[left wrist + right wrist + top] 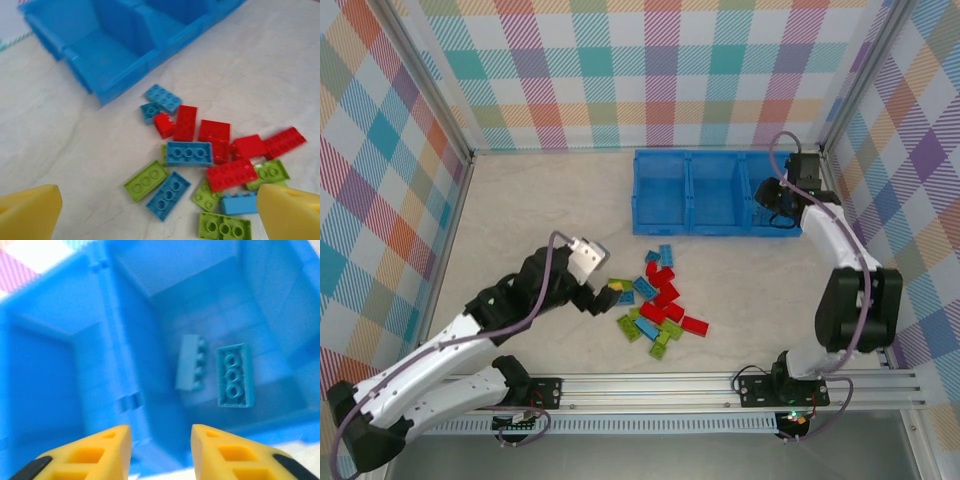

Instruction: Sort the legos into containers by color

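Yellow fingers (pixel 85 460) of the right pincer (pixel 161 455) stand spread and empty over the bin's (pixel 115 340) end compartment. Two blue legos (pixel 234 376) lie inside just ahead, long axes pointing away. Wider spread and empty, the left pincer (pixel 160 220) faces the mixed pile (pixel 187 153) on open table (pixel 60 150), bin beyond.

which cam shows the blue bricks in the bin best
Right wrist: it looks down into the bin, where two blue bricks lie, one on its side. Top external: the right end effector hangs over them. Left wrist: the bin's other end.

1 overhead, 2 wrist close-ups
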